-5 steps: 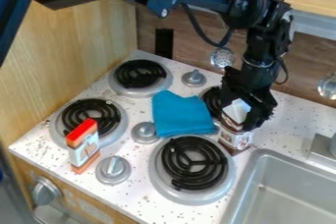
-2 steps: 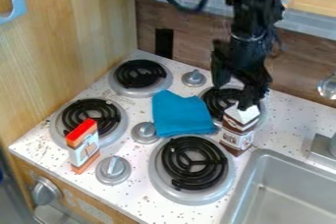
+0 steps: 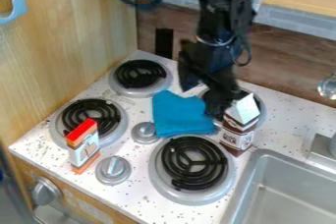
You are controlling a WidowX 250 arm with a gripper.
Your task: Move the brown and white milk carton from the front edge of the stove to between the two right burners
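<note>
The black gripper [image 3: 201, 98] hangs over the back right burner, its fingers spread apart with nothing between them. One finger is above the blue cloth's upper edge; the other is just left of the brown-and-white carton's top. That carton [image 3: 237, 132] stands upright between the back right burner and the sink. The folded blue cloth [image 3: 180, 115] lies in the middle of the stove top, left of the carton. An orange-and-white carton [image 3: 83, 147] with a red top stands at the front left, by the front left burner.
Burners with black coils [image 3: 193, 163] and grey knobs [image 3: 113, 170] are spread over the speckled white stove top [image 3: 141, 198]. A metal sink [image 3: 289, 188] is at the lower right. Wooden walls [image 3: 66, 46] rise at the left and back.
The gripper was around the brown-and-white carton's top; it has come off it and moved left toward the blue cloth. The arm's upper links have swung up and back. The cartons and cloth look unmoved.
</note>
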